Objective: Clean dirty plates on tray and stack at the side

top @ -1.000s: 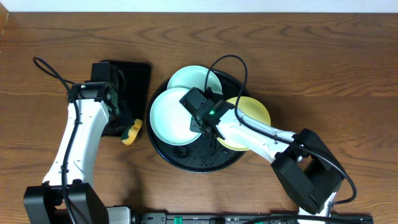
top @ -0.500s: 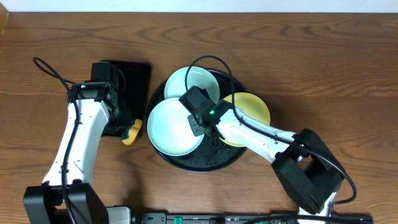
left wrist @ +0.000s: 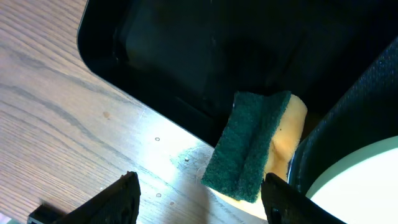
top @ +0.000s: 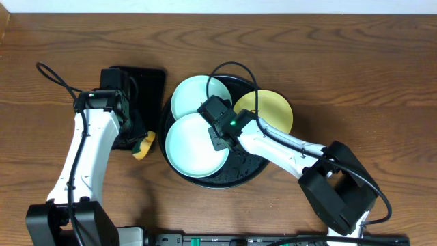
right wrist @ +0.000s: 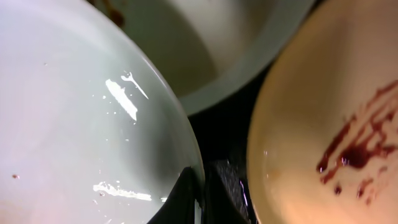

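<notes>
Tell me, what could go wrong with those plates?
The right gripper pinches only the thin rim of the near mint plate, so it might slip or tip. That plate overlaps the far mint plate, so dragging it could shove its neighbour. The yellow plate juts over the tray rim; a bump might knock it off.

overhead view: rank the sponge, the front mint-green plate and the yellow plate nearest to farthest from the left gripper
1. sponge, right at the left gripper
2. front mint-green plate, left side of the round tray
3. yellow plate, tray's right edge
</notes>
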You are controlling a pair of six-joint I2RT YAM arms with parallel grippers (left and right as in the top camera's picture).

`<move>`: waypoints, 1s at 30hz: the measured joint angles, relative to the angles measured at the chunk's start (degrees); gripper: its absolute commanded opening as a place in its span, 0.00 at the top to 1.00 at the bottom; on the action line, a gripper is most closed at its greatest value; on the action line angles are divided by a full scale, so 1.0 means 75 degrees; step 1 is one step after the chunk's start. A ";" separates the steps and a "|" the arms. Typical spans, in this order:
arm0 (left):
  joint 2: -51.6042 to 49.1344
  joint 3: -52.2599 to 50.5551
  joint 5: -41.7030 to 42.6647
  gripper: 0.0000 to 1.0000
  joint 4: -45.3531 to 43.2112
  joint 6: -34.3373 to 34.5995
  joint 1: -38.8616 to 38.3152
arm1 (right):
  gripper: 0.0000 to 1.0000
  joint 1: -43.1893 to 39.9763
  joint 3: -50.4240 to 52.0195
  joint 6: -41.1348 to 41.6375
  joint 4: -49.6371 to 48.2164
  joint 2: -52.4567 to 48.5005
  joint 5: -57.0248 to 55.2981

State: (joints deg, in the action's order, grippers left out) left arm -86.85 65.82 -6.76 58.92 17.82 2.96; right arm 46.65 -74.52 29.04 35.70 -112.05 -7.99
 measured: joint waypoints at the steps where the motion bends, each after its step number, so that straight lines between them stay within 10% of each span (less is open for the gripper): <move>1: 0.0000 0.0000 0.0003 0.37 0.0000 0.0000 0.0000 | 0.98 0.0000 0.0000 0.0160 0.0050 0.0000 0.0000; 30: 0.0000 0.0000 0.0017 0.37 0.0000 0.0000 0.0000 | 0.98 0.0000 -0.1443 0.0536 0.0965 -0.0009 -0.0221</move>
State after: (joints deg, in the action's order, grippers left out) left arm -86.85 65.82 -6.63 58.92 17.82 2.96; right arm 46.65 -85.34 33.06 42.94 -112.12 -9.65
